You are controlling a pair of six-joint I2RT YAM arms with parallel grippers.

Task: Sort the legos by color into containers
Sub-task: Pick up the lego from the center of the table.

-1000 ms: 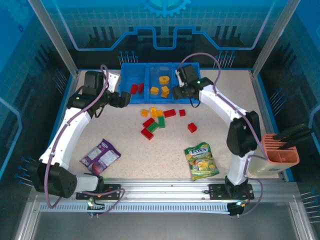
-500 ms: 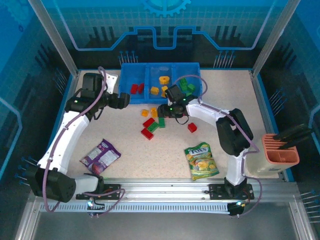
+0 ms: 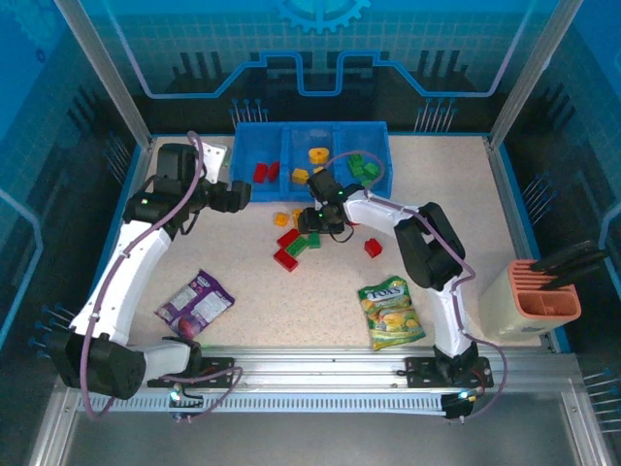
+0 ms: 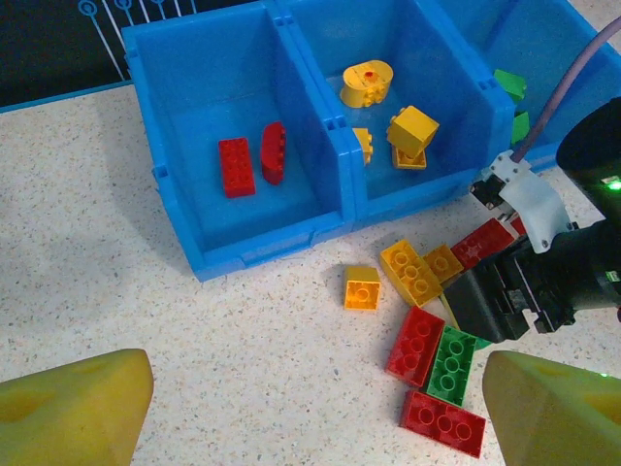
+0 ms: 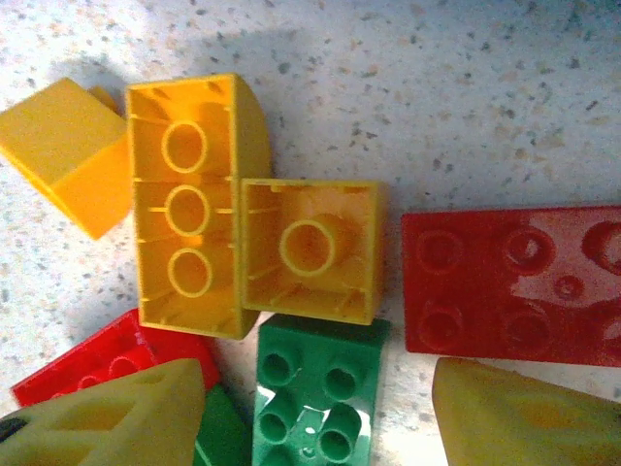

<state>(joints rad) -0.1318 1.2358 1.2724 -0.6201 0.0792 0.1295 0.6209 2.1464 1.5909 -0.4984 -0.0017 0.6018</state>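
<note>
yellow three-hole brick (image 5: 189, 204) underside up, lengthwise top-to-bottom, right wrist view

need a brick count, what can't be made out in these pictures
Top external: the right gripper covers part of the loose pile, so bricks beneath cannot be counted.
Left wrist: the tray's green compartment is cut off by the right arm and the frame edge.
Right wrist: one red brick runs off the right edge; another red brick lies partly under a finger.
</note>
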